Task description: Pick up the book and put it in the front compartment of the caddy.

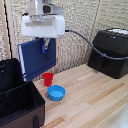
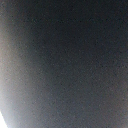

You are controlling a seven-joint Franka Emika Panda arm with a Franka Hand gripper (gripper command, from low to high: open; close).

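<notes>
gripper (image 1: 46,46) grips book (image 1: 36,59) | aloft beside caddy (image 1: 17,100)

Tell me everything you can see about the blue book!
The book is a thin, dark navy rectangle with a hard-looking cover. It hangs in the air, a bit tilted, held at its top edge by the pincer. It is above the wooden table, over the caddy and behind the red cup. Only the pincer touches it.

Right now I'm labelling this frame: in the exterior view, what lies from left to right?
caddy → red cup → blue bowl → black boxy machine. The book, held aloft in the gripper, overlaps the caddy and cup.
</notes>
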